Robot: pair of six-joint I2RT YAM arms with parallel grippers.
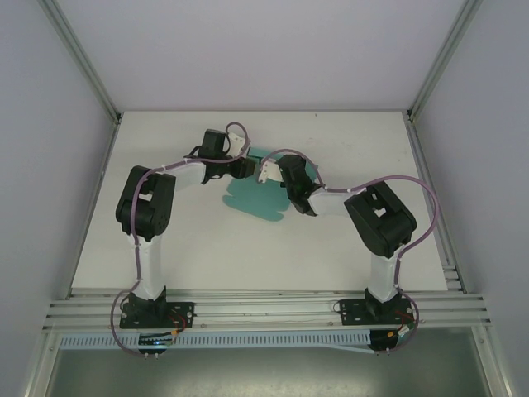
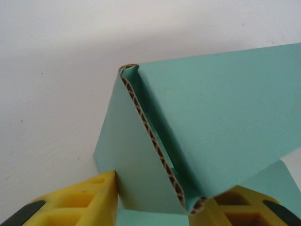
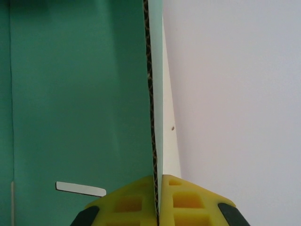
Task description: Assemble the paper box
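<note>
- Plainly, the job stood only partly done. Nearest the arm bases, the paper box [image 1: 252, 203], a teal-green die-cut sheet of thin corrugated card, lay flat on the white worktop [image 1: 165, 248], with its rounded tabs [image 1: 277, 217] pointing toward the near edge and not folded.
- The sheet sat about midway between the worktop's left and right edges, rather closer to the far edge than to the near one, and well apart from every corner.
- Just beyond the flat part, the right gripper [image 3: 157, 200] had its yellow fingers pressed together on the cut edge of one side panel. That panel stood upright, square to the base panel beside it.
- A narrow white slot [image 3: 81, 189] in that base panel, close to the pinched wall, had no tab in it.
- A little farther on, the left gripper [image 2: 164, 193] had its yellow fingers apart on either side of a panel doubled over on itself. The panel's fluted edge showed, and a gap remained between the two layers.
- Whether those fingers were squeezing the fold or merely straddling it could not be told.
- By my reckoning, two walls were up or going up. Pressing the doubled wall home, seating the tabs in their slots and raising the near flaps were all left to do.
</note>
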